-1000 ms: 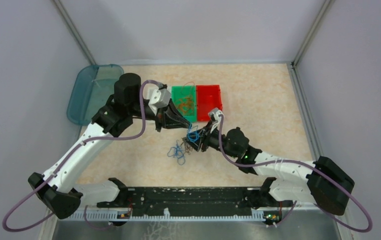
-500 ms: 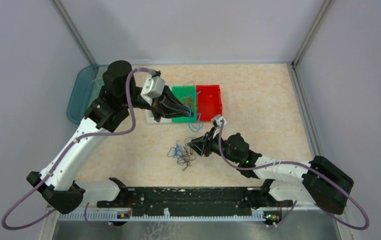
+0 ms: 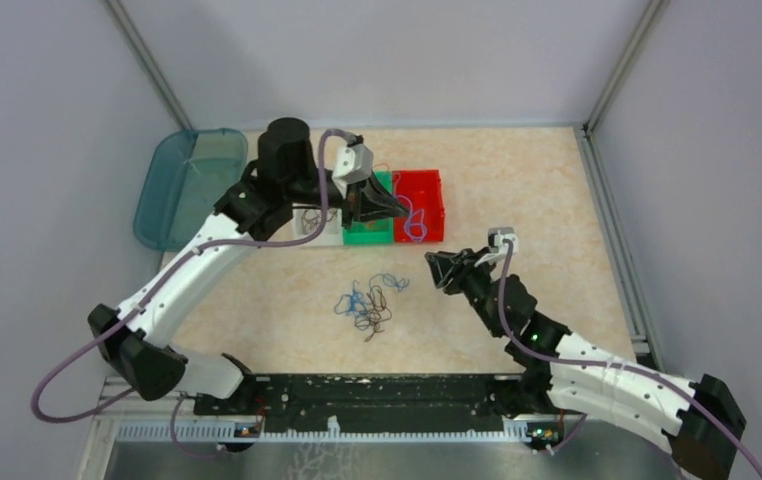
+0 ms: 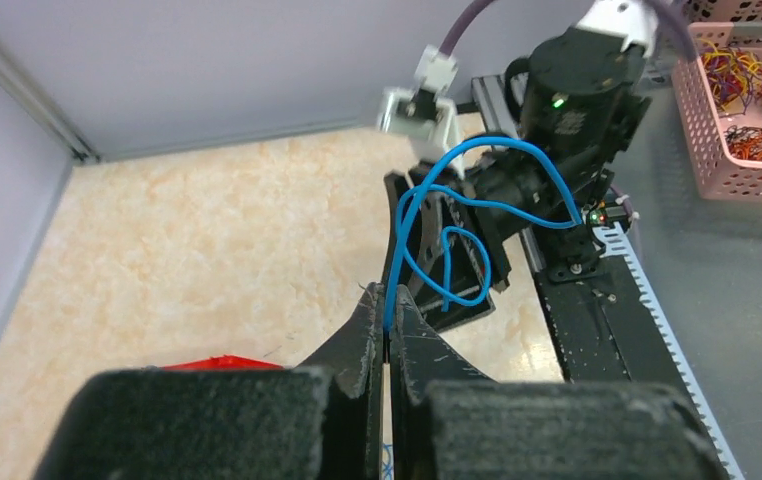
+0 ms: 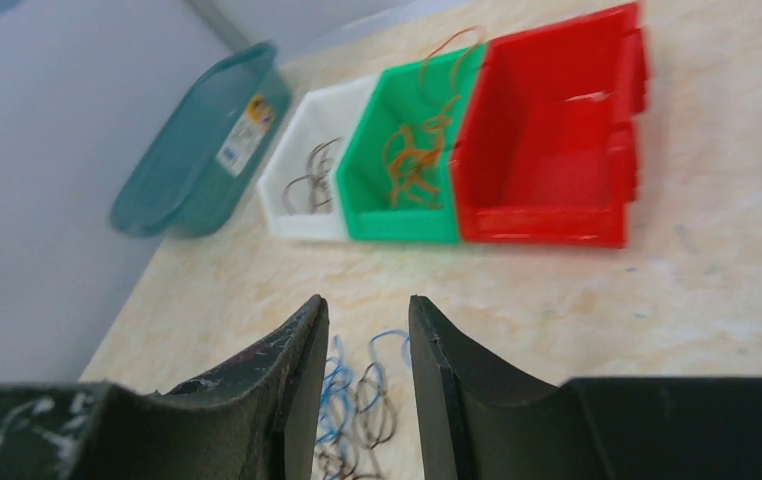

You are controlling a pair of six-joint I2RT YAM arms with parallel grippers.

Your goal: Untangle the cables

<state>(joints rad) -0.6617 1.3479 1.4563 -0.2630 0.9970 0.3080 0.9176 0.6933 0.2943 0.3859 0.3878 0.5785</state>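
Sorting, seemingly: pinched one blue cable [image 4: 394,270] in the clenched left claw [image 3: 389,203] over the red bin [image 3: 427,190] at upper centre, held the right claw [image 3: 437,268] parted and empty right of the tangled cables [image 3: 365,305] on the table [image 3: 537,190]; called next for release there.

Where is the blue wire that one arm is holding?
In the overhead view, the blue cable dangles from the shut left gripper over the red bin, just right of the green bin.

Tangled blue and dark cables [image 3: 367,305] mid-table, a loopy blue cable [image 4: 397,250] in the left pincer [image 4: 387,296]
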